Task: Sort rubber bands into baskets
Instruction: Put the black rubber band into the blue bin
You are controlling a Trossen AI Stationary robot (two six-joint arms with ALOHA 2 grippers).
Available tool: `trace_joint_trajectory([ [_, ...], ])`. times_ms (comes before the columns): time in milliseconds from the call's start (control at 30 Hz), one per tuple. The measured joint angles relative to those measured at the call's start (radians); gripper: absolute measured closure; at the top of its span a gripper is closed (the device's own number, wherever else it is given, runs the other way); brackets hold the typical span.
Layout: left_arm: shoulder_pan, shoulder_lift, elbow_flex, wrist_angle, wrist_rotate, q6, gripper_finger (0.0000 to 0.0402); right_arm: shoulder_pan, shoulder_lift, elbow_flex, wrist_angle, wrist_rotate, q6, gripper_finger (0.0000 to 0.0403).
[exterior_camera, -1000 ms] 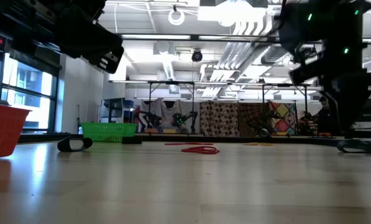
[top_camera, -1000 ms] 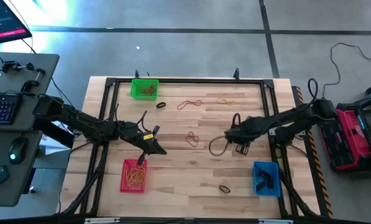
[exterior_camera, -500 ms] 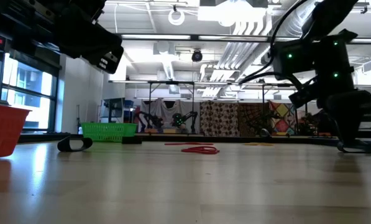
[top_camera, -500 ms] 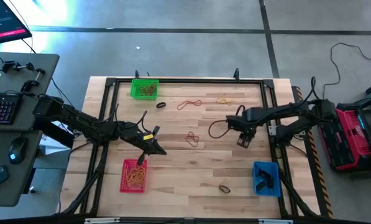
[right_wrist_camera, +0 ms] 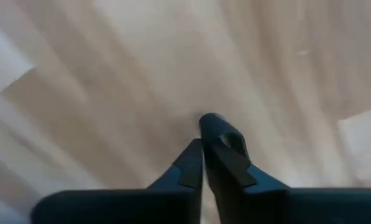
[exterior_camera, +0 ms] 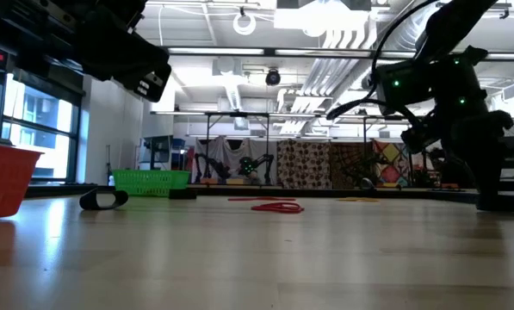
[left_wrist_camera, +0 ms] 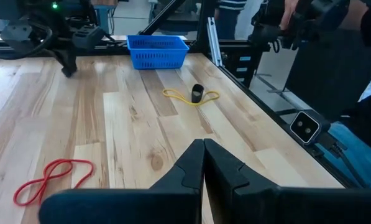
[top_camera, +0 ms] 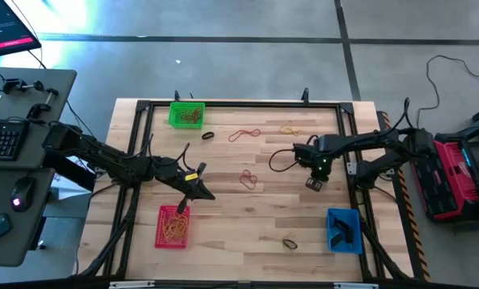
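Leaving a tan-and-black band (top_camera: pixel 290 242) by the bench's (top_camera: pixel 223 265) near edge, between red basket (top_camera: pixel 160 233) and blue basket (top_camera: pixel 333 215). Hanging left hand (top_camera: pixel 200 193) pinched together, nothing showing in it. Hovering right hand (top_camera: pixel 313 181) toward the right edge, fingers narrow, something dark at the tips, band or not unclear. Risking a thin catch slipping out. Leaving red bands (top_camera: pixel 248 178) mid-bench, green basket (top_camera: pixel 175 108) at the far edge.

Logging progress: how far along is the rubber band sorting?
Done: the green basket, red basket and blue basket each hold bands. In hand: the right gripper is shut over the table, something dark at its tips; the left gripper waits shut. Left: loose red band, yellow band, black band.
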Motion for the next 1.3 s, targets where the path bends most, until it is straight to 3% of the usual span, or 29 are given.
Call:
trace_joint_trajectory([
  [200,0.000,0.000,0.000,0.000,0.000,0.008,0.0401,0.086,0.000,0.072,-0.084,-0.023,0.060,0.0398],
  [400,0.000,0.000,0.000,-0.005,-0.001,0.002,0.0401,0.261,0.000,0.236,-0.187,-0.021,0.196,0.0401],
  [733,0.000,0.000,0.000,-0.009,-0.021,0.002,0.0401,0.625,-0.001,0.472,-0.302,-0.062,0.686,0.0402],
  [1067,0.000,0.000,0.000,-0.050,-0.026,-0.001,0.0401,0.958,-0.001,0.423,-0.249,-0.177,1.235,0.0403],
  [1300,0.000,0.000,0.000,-0.050,-0.027,-0.002,0.0401,1.042,-0.001,0.290,-0.054,-0.166,1.327,0.0403],
])
